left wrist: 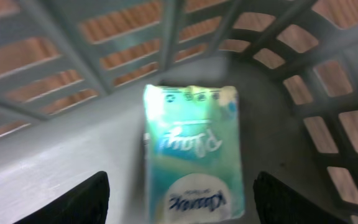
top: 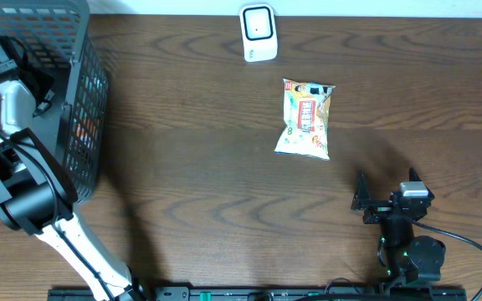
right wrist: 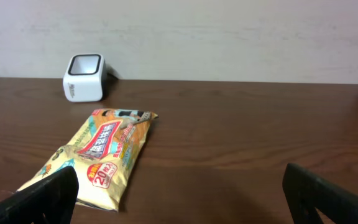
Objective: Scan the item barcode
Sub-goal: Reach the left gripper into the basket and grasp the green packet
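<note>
At least three items: a green-and-white packet [left wrist: 191,155] on the floor of the basket [top: 82,100]; an orange-and-white one showing through the basket's side; a snack bag [top: 306,119] flat on the table [top: 191,167]
Item in hand, my judgement: the packet, since my left arm is down inside the basket over it; the bag may equally be waiting its turn, I cannot tell
Left gripper [left wrist: 182,205]: hangs above the packet; fingers [left wrist: 79,202] spread apart, one to each side, gaps showing on both sides, nothing held
Packet axis: long axis runs straight away from the left wrist, across the line between my fingers; they straddle its narrow width; print reads upside down from here; view blurred, no barcode made out
Key relation: the packet lies directly below and just ahead of the left fingers, against the basket wall; a straight descent should bring the pads onto its long sides
Right gripper [right wrist: 182,199]: raised over the table at the near edge; fingers [right wrist: 42,199] at their widest, empty
Bag from the right: ahead and to the left, long axis slanting away toward the scanner [top: 258,32]
Scanner: upright at the far edge, near the bag, well apart from the basket
Nearer arm: left for the packet; right for the bag
Risk, judged: the basket wall crowds the lift; the carry to the scanner is long
</note>
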Controlling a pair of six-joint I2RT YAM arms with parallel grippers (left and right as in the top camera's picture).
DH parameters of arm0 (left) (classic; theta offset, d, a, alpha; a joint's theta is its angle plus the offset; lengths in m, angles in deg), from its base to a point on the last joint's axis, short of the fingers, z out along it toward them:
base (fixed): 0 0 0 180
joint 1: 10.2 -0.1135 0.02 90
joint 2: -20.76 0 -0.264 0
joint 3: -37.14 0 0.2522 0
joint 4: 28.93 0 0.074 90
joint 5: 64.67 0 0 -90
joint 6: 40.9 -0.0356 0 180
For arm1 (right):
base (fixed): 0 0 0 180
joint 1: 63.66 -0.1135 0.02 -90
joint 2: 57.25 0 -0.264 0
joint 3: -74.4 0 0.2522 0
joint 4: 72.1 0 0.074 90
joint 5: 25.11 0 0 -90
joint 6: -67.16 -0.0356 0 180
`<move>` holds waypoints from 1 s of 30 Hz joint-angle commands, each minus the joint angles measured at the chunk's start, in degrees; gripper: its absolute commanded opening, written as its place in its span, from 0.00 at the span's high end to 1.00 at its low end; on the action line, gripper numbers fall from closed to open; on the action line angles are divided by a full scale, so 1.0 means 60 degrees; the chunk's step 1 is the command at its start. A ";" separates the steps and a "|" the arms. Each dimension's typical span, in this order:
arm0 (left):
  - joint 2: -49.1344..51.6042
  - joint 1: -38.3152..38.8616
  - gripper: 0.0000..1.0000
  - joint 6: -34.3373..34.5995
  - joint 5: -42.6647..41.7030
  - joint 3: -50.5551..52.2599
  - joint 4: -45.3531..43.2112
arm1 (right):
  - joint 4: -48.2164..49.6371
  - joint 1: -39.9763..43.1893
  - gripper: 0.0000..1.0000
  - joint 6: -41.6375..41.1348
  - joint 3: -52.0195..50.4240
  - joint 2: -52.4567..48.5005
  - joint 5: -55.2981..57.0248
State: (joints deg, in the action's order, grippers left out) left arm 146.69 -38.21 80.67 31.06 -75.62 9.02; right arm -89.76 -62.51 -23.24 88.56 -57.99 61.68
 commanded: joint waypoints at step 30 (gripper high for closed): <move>-0.5300 -0.0026 0.93 -0.0528 -0.2419 0.0040 0.1071 | -0.0033 -0.0084 0.01 -0.0066 -0.0015 0.0033 -0.0058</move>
State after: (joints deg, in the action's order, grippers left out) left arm 125.07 -38.28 77.59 24.97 -74.53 16.49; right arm -89.74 -62.51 -23.24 88.56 -57.99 61.68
